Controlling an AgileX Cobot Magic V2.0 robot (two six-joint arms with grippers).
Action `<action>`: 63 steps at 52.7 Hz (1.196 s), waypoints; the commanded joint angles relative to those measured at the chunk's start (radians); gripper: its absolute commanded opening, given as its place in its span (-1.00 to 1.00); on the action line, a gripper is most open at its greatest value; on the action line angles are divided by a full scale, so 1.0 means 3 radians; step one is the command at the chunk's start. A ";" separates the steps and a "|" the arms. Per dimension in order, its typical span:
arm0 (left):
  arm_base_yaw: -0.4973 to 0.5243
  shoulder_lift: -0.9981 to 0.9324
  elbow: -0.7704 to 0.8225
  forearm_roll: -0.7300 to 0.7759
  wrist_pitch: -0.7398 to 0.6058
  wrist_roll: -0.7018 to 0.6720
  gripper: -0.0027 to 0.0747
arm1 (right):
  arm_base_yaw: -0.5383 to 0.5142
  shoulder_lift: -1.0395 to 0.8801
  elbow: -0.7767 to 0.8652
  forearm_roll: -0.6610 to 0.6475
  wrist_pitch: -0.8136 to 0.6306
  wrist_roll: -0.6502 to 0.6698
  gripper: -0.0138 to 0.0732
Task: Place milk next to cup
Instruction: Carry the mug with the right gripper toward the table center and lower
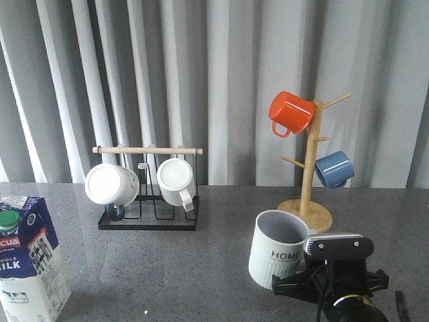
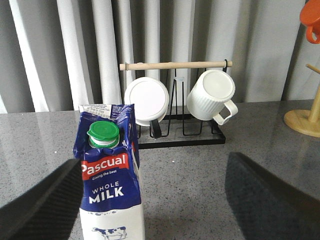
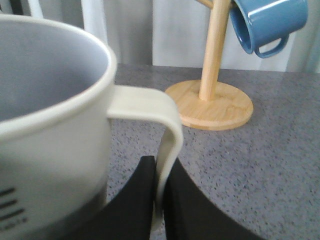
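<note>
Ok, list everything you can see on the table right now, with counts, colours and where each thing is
milk: one, blue and white carton with green cap, near left of the table, upright
cup: one, pale ribbed mug marked HOME, near right, upright
white mugs: two, hanging on the rack, back left of centre
rack: one, black wire with a wooden bar, back left of centre
mug tree: one, light wood, back right
orange mug: one, high on the tree
blue mug: one, lower on the tree
table: one, dark grey speckled
left gripper: one, black, open, milk beyond its fingers
right gripper: one, black, shut on the cup's handle
</note>
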 commanded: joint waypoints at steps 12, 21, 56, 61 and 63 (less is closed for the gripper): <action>-0.0015 0.0007 -0.0126 -0.0020 -0.0211 -0.0003 0.50 | 0.0137 0.0176 -0.0219 0.0211 -0.0333 -0.0191 -0.69; -0.0015 0.0007 -0.0126 -0.0020 -0.0203 -0.0006 0.50 | 0.0137 0.0254 -0.0293 0.0216 -0.0270 -0.0201 -0.69; -0.0015 0.0007 -0.0126 -0.0020 -0.0180 -0.0008 0.50 | 0.0137 0.0413 -0.0290 -0.0125 -0.0102 -0.0232 -0.68; -0.0015 0.0007 -0.0126 -0.0020 -0.0160 -0.0008 0.50 | 0.0137 0.0379 -0.0290 -0.0129 -0.0114 -0.0232 -0.64; -0.0015 0.0007 -0.0126 -0.0020 -0.0156 -0.0008 0.50 | 0.0137 0.0357 -0.0290 -0.0125 -0.0111 -0.0228 -0.61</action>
